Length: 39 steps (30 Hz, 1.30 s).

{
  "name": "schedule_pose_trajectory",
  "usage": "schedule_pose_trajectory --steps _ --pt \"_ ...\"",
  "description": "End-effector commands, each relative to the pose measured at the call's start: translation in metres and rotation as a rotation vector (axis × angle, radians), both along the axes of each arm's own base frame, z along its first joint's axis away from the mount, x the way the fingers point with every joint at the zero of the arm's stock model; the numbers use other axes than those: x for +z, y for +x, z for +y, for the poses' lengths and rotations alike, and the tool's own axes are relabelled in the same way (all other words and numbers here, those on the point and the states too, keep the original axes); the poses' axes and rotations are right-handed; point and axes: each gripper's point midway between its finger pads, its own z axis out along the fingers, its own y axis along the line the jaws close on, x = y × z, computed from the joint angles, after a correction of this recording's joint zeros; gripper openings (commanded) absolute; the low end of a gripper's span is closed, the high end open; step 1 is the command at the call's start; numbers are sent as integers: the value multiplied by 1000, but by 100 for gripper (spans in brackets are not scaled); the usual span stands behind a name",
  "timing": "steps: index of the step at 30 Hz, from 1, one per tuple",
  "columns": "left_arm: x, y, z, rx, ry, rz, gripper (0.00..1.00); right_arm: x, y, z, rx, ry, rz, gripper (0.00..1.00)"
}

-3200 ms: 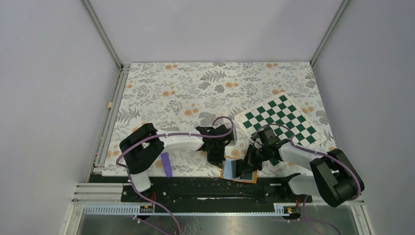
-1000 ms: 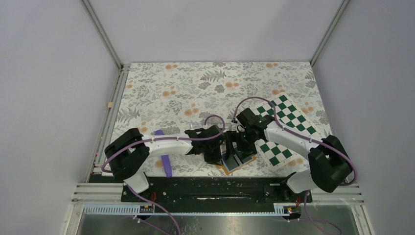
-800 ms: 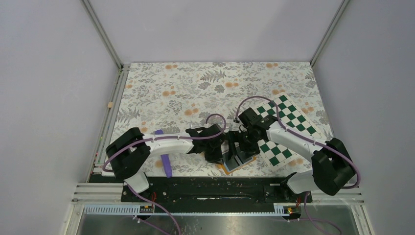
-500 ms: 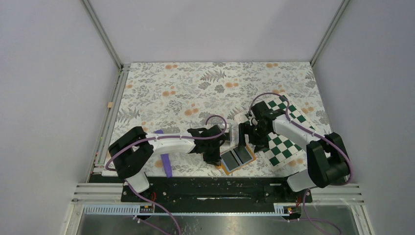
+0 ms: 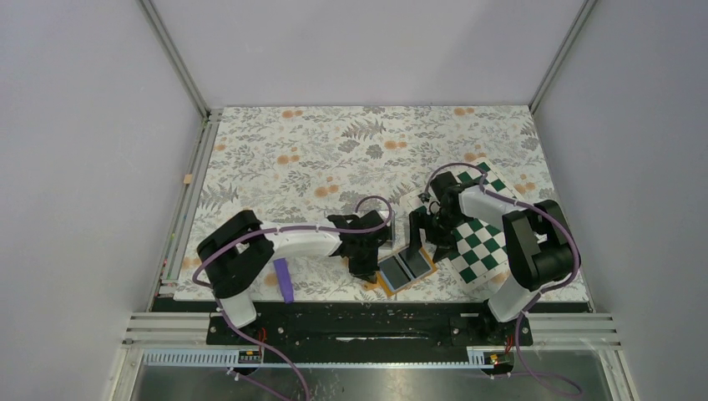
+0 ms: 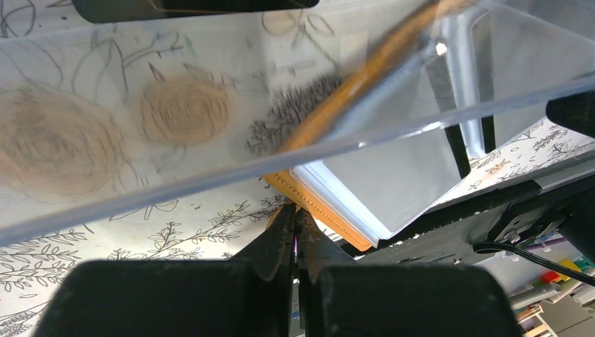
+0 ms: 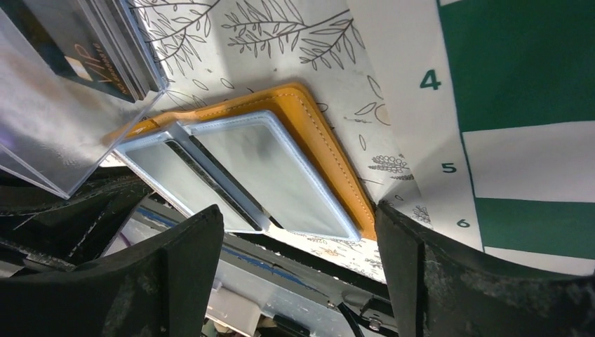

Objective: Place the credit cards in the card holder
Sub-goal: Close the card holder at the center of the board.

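Observation:
The orange card holder (image 5: 407,269) lies open near the table's front edge, both light blue pockets facing up. My left gripper (image 5: 366,266) is shut, its tips (image 6: 295,209) touching the card holder's (image 6: 316,203) left edge; whether they pinch it I cannot tell. My right gripper (image 5: 422,241) hovers open just behind and above the card holder (image 7: 316,133), nothing between its fingers (image 7: 296,209). Dark credit cards (image 7: 77,42) stand inside a clear plastic box (image 7: 56,133) right behind the card holder.
The clear box (image 6: 210,161) fills most of the left wrist view. A green and white chessboard mat (image 5: 484,225) lies to the right, under the right arm. A purple strip (image 5: 285,280) lies front left. The black base rail (image 5: 359,322) borders the near edge.
The right gripper has drawn back toward the table's far side off the card holder, uncovering both pockets. The left gripper has closed fully at the holder's left edge.

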Motion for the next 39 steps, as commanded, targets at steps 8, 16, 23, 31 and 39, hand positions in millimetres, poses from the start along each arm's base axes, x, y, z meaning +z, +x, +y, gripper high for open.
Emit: schedule_pose_trajectory --steps 8,16,23,31,39 --pt "-10 14 -9 -50 10 -47 0 23 -18 38 4 316 -18 74" --pt "-6 17 -10 -93 19 -64 0 64 -29 37 -5 383 -130 71" --pt "-3 18 -22 -134 2 -72 0 60 -42 42 -10 445 -69 69" --pt "13 21 -33 -174 -40 -121 0 53 -46 53 -6 491 -49 66" --pt "23 25 -44 -251 -66 -145 8 70 -56 65 74 508 -131 75"
